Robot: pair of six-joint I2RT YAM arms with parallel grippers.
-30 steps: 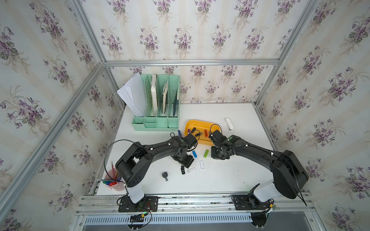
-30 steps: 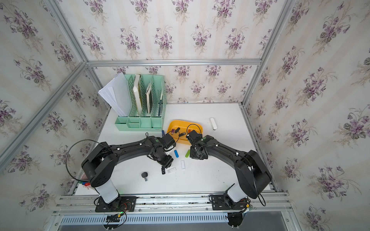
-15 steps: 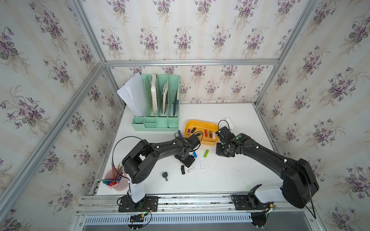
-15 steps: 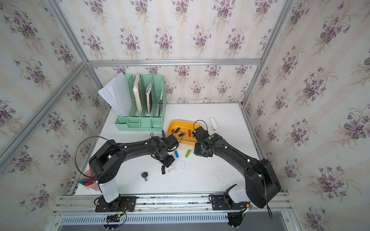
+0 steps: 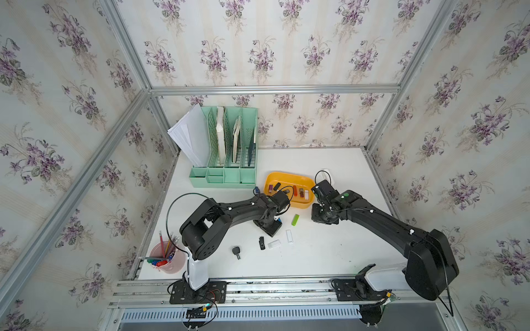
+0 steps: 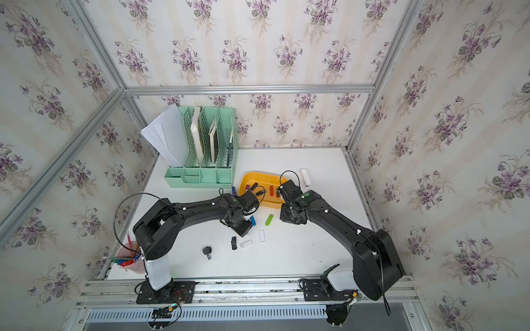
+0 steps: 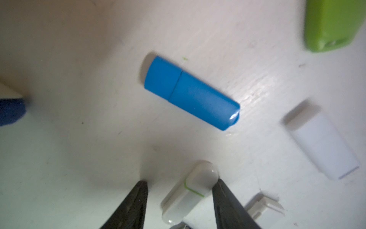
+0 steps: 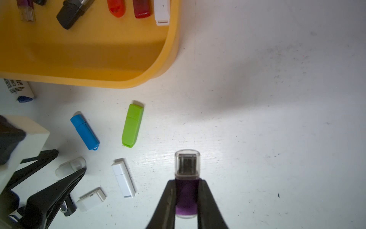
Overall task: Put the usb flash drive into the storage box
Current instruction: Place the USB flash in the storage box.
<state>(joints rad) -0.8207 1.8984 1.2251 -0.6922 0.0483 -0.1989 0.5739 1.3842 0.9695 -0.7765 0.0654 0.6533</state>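
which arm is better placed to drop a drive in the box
Right: the right gripper is shut on the purple drive near the storage box; the left gripper, jaws open, straddles a white drive.

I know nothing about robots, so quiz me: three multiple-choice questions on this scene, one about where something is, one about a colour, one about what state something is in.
1. Where is the green drive?
A. Lying on the table, outside the storage box
B. Inside that box
C. Held up in the air

2. What colour is the held drive in the right end effector?
A. Red
B. Purple, with a clear cap
C. Yellow

3. What state is the left end effector in?
A. Shut on nothing
B. Lifting a drive high
C. Open, one finger on each side of a white drive lying on the table

Answers:
1. A, it rests on the white surface clear of the box's rim.
2. B, the purple body shows between the closed fingers.
3. C, a gap remains between one finger and the drive.
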